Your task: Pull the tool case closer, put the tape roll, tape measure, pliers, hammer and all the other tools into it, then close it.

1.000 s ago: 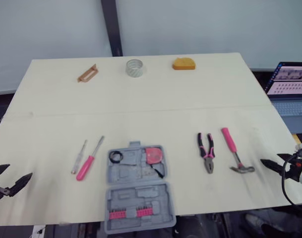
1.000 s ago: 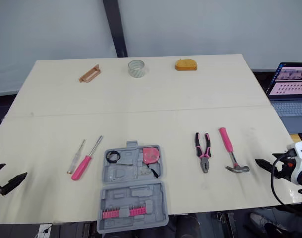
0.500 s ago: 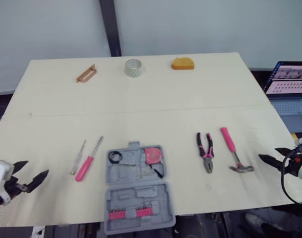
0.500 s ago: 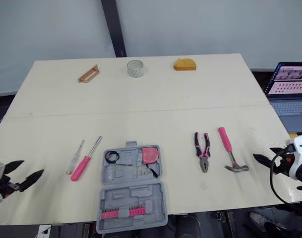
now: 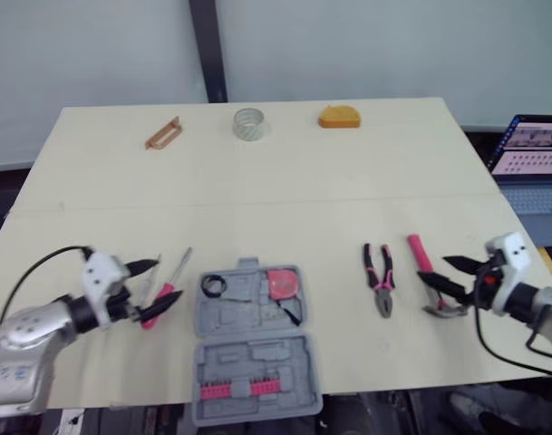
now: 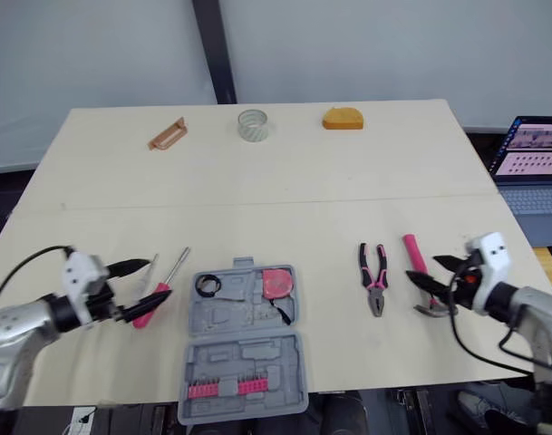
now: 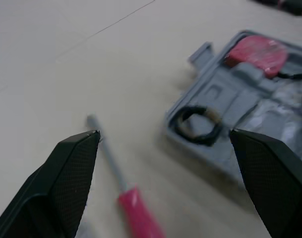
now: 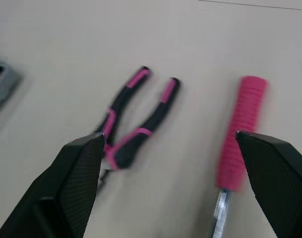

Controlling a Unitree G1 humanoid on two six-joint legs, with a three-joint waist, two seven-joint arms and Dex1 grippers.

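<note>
Spread open, the left tool point(image 5: 167, 281) and right tool point(image 5: 437, 267) are moving well above the pink screwdriver point(image 7: 122, 183) and hammer point(image 5: 418, 254), either of which could get knocked aside by an off-centre closing lower down.

silver-grey forearms point(image 5: 22, 344), white wrist blocks point(image 5: 101, 272), looping black cables point(image 5: 40, 261); left gripper point(image 5: 169, 279) and right gripper point(image 5: 437, 269) each bear two black, tapered, cross-hatched fingers point(image 7: 74, 173).

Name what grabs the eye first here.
The open grey tool case sits at the near middle of the table, with a pink tape measure in it. On either side an open pincer moves well above the table: the left pincer over the pink screwdriver, the right pincer over the hammer beside the pliers.
</note>
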